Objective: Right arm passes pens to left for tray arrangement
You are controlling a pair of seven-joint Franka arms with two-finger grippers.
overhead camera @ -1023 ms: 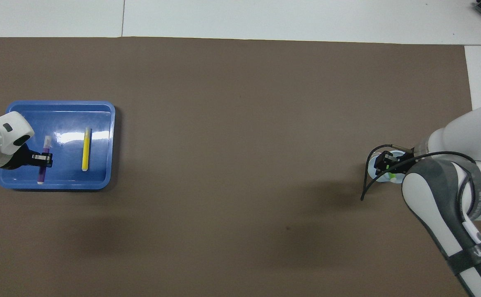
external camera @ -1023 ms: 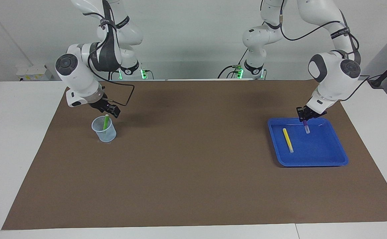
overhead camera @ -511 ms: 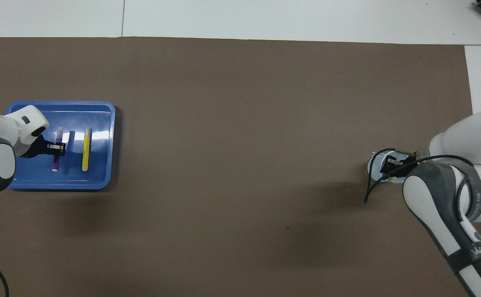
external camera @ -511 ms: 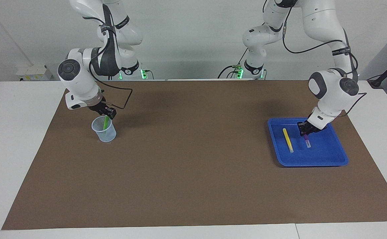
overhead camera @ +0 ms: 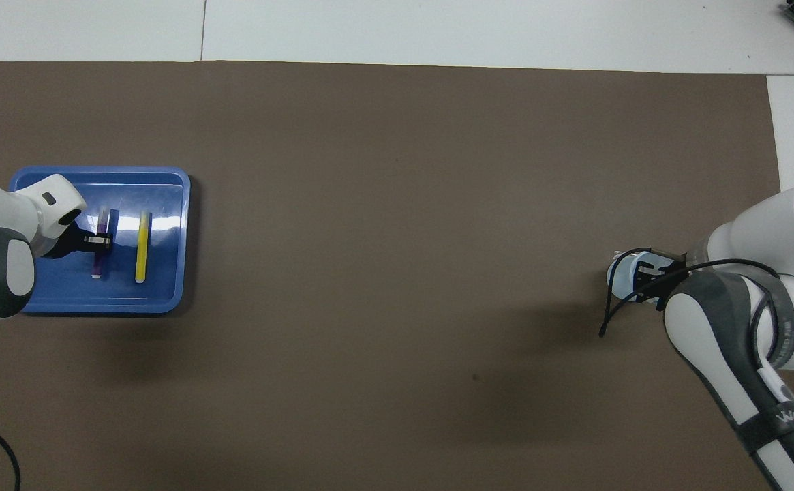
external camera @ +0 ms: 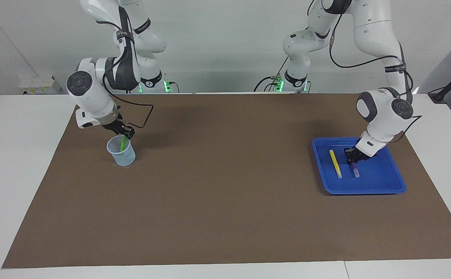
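Left gripper [external camera: 354, 156]: it has come down low into the tray [external camera: 388, 186], clamped on the purple pen [external camera: 355, 170], whose tip now sits at the floor just beside the yellow pen [external camera: 335, 163].
Right gripper [external camera: 124, 133]: it has dropped onto the green pen [external camera: 123, 144] standing in the cup [external camera: 121, 152]; you can't tell yet whether it has closed.
Meaning: I'd say the second pen is about to be released and the third pickup is starting.
Obstacles: watch the cup rim on the lift; the brown mat [external camera: 225, 186] on the worktop shows nothing between cup and tray.
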